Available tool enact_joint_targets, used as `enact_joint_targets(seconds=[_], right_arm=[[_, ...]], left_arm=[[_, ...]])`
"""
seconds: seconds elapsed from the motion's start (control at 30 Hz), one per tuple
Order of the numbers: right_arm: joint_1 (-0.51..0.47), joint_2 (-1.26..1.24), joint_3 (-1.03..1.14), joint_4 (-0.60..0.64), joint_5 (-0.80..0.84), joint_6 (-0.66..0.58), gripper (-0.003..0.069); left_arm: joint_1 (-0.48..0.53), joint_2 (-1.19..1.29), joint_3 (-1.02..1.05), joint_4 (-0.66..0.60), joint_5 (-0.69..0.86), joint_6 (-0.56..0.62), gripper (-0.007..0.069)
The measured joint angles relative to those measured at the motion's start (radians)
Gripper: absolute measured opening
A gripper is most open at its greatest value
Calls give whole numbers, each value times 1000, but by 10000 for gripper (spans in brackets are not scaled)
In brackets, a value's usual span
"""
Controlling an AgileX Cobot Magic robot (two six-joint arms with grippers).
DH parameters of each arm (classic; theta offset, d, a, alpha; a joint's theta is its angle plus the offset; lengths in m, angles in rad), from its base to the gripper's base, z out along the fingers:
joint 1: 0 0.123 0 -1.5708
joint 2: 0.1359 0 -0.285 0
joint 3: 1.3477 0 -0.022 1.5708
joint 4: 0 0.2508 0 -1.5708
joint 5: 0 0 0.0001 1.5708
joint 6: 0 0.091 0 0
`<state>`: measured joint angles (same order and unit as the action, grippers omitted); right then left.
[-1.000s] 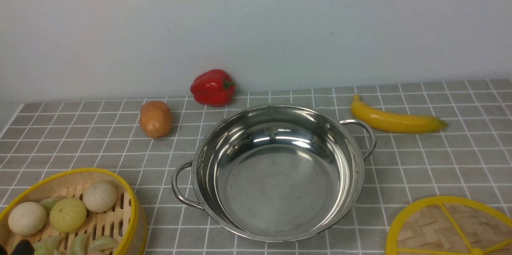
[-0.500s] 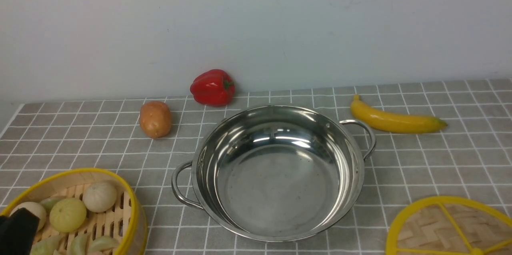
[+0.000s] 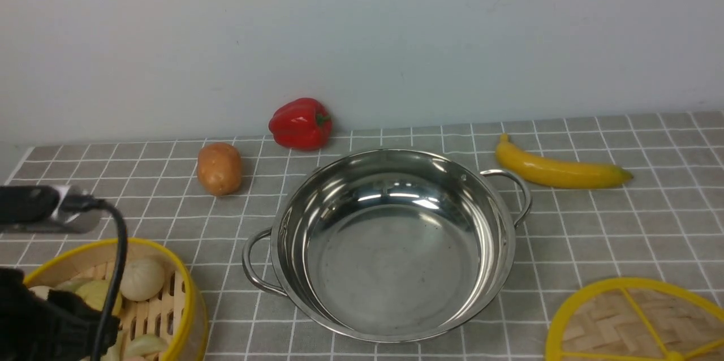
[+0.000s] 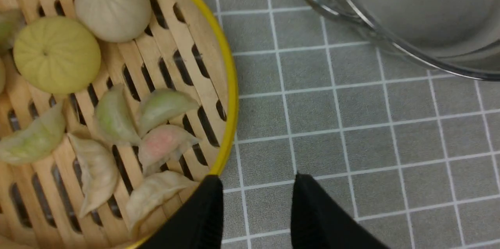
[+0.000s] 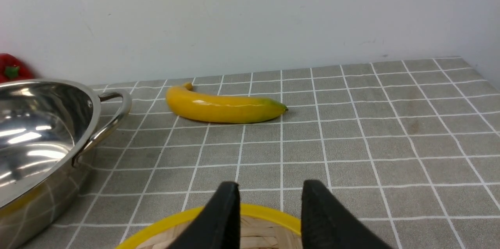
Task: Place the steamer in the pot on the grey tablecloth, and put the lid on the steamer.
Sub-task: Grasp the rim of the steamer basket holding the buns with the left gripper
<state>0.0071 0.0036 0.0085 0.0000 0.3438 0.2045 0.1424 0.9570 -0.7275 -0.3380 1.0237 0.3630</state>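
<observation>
Both hang released: left end effector (image 4: pixel 258 178) at the steamer (image 4: pixel 175 57) rim near the pot (image 4: pixel 410 7), likely to pinch it; right end effector (image 5: pixel 270 184) above the lid (image 5: pixel 269 212).

steamer (image 3: pixel 151 311) – round bamboo basket, yellow rim, slatted floor, sits upright near left, partly out of frame, pale buns (image 3: pixel 141 278) and dumplings (image 4: pixel 164 145) inside. pot (image 3: pixel 396 270) – wide shallow shiny steel, two loop handles, empty, upright mid-cloth, just right of steamer, not touching. lid (image 3: pixel 611 321) – flat woven disc, yellow rim and spokes, lying flat near right, apart from pot. grey tablecloth (image 3: pixel 594 225), white grid, flat under all three.
</observation>
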Motion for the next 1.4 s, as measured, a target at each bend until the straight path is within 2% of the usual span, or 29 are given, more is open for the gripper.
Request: enact_joint_targets(seconds=[0.1, 0.23, 0.5, 0.67, 0.93, 1.0, 1.03, 1.1, 1.13, 1.2, 1.33, 1.4], right_arm=[[0, 0, 0, 0, 0, 0, 242], [0, 0, 0, 0, 0, 0, 242], [0, 0, 0, 0, 0, 0, 242], [0, 0, 0, 0, 0, 0, 242], [0, 0, 0, 0, -1, 0, 242], [0, 0, 0, 0, -1, 0, 242], [0, 0, 0, 0, -1, 0, 242], [0, 0, 0, 0, -1, 0, 242], [0, 0, 0, 0, -1, 0, 242], [0, 0, 0, 0, -1, 0, 242], [0, 0, 0, 0, -1, 0, 242], [0, 0, 0, 0, -1, 0, 242]], left_arm=[[-1, 116, -37, -8, -3, 22, 243], [-58, 283, -72, 9, -33, 57, 243], [-175, 471, -77, 129, -190, -74, 243], [-214, 543, -77, 134, -248, -92, 243], [-220, 637, -78, 139, -302, -95, 243], [-220, 654, -78, 140, -307, -95, 232], [-220, 662, -78, 141, -319, -95, 185], [-222, 662, -78, 144, -324, -95, 146], [-222, 662, -79, 149, -325, -101, 81], [-222, 662, -79, 173, -322, -121, 44], [-222, 660, -101, 227, -285, -108, 33], [-222, 637, -140, 239, -197, -108, 39]])
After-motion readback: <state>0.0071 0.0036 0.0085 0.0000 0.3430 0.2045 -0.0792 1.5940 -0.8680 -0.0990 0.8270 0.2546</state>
